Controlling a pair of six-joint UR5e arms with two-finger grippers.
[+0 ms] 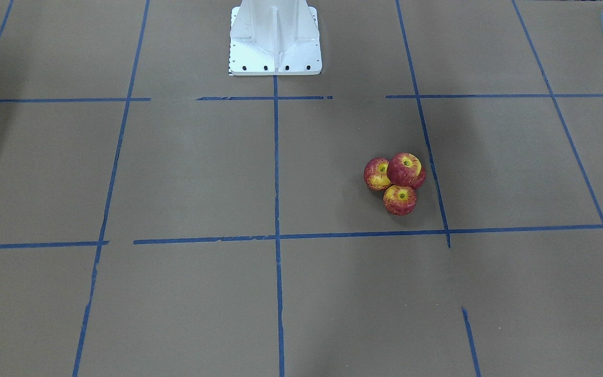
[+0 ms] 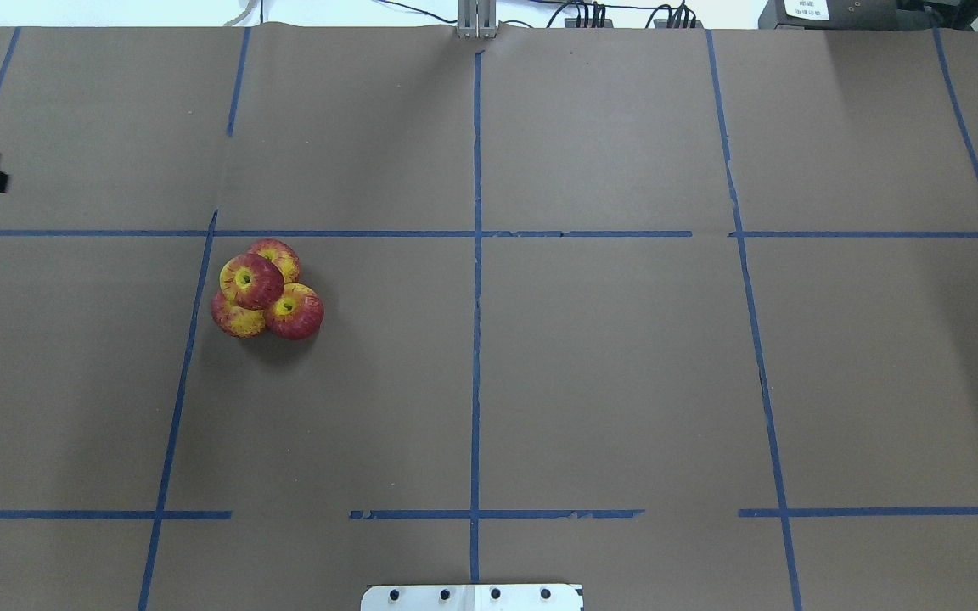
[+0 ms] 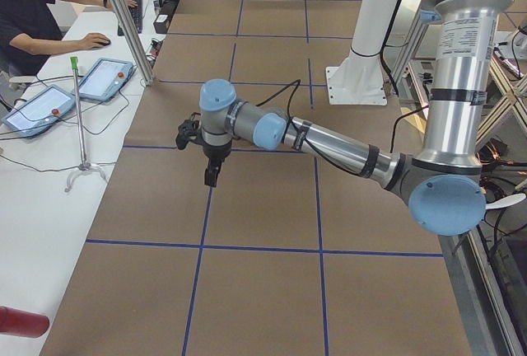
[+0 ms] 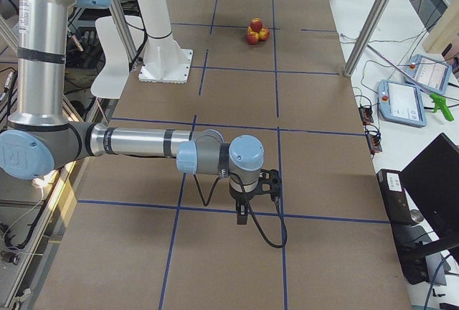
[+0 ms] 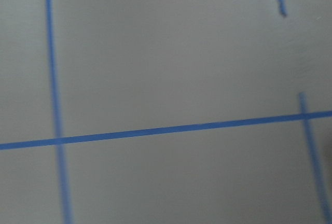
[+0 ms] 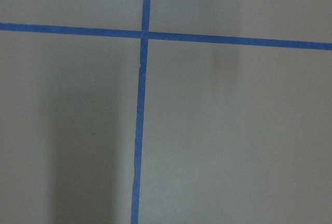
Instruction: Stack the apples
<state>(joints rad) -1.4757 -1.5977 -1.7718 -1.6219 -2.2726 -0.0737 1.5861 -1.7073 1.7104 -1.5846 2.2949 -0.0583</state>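
Four red-and-yellow apples (image 2: 266, 294) sat heaped on the table (image 2: 625, 382) toward its left edge, about midway between the robot's edge and the far edge and just inside a blue tape line (image 2: 190, 339). Three touched one another on the brown surface, and the top apple (image 2: 251, 280) rested on them. The left gripper (image 3: 212, 176) hung over the table nearer the left edge, well apart from the pile. The right gripper (image 4: 242, 217) hovered near the right edge. Whether either one's jaws were apart or together could not be told.
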